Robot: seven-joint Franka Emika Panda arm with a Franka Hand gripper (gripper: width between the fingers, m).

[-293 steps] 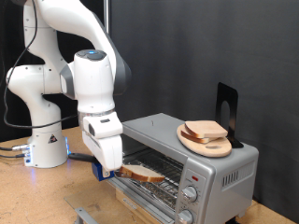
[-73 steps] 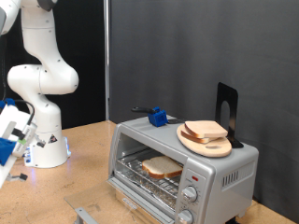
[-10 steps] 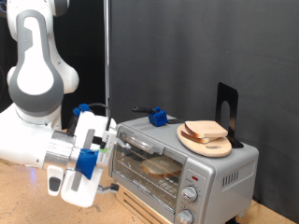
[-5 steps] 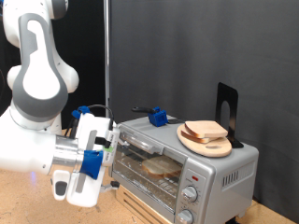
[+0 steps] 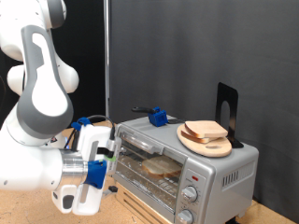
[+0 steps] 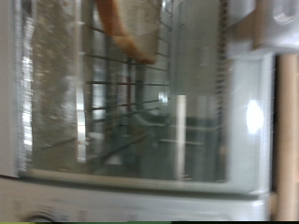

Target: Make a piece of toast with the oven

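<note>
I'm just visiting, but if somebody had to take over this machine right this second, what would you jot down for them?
Gripper: pressed up at the oven's glass door, at the exterior view's left; its jaws are open.
Piece of toast: on the wire rack inside the oven, seen through the glass.
Spare slices: on the wooden plate on the oven's top.
Done: bread loaded; door looks shut.
Left: knobs untouched.
</note>
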